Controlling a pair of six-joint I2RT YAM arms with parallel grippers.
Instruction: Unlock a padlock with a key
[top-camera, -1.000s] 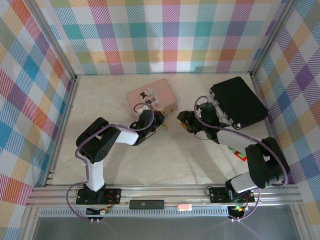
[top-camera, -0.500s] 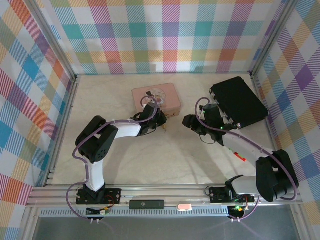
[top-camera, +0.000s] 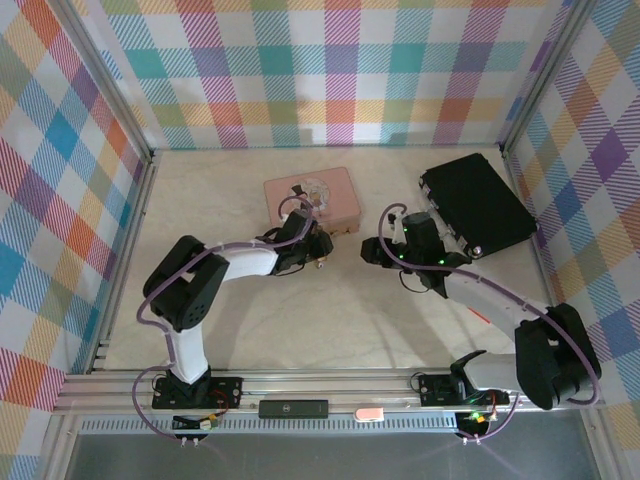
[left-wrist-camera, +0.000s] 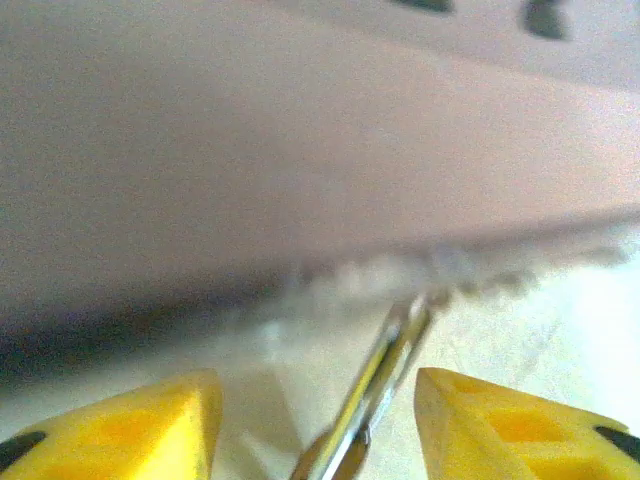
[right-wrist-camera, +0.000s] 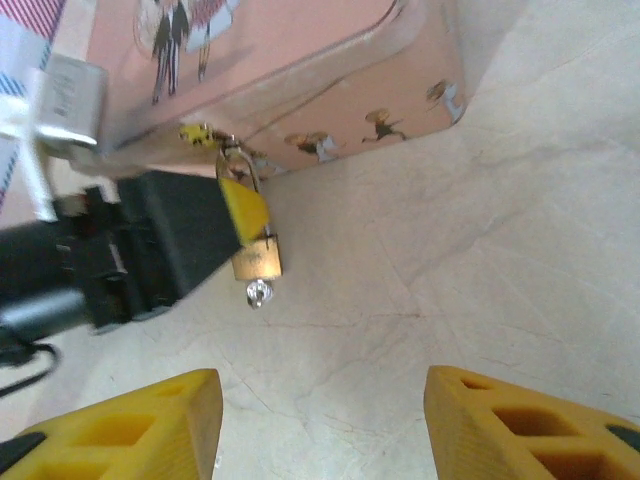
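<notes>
Plaid walls (top-camera: 330, 70) box in the pale table (top-camera: 250, 330) on three sides, with a metal rail (top-camera: 330, 385) along the edge at 6 o'clock. At 12 o'clock from my left gripper (top-camera: 320, 255) the pink tin (top-camera: 340, 195) blocks the way; a black case (top-camera: 478, 205) lies at 2 o'clock from my right gripper (top-camera: 368, 250). Bare table lies open toward 6 o'clock. The padlock (right-wrist-camera: 258, 256) rests just beside the tin's near wall, its shackle (left-wrist-camera: 385, 375) between my left jaws, which stand apart, gripping nothing. My right jaws gape wide and empty, the padlock at their 9 o'clock
</notes>
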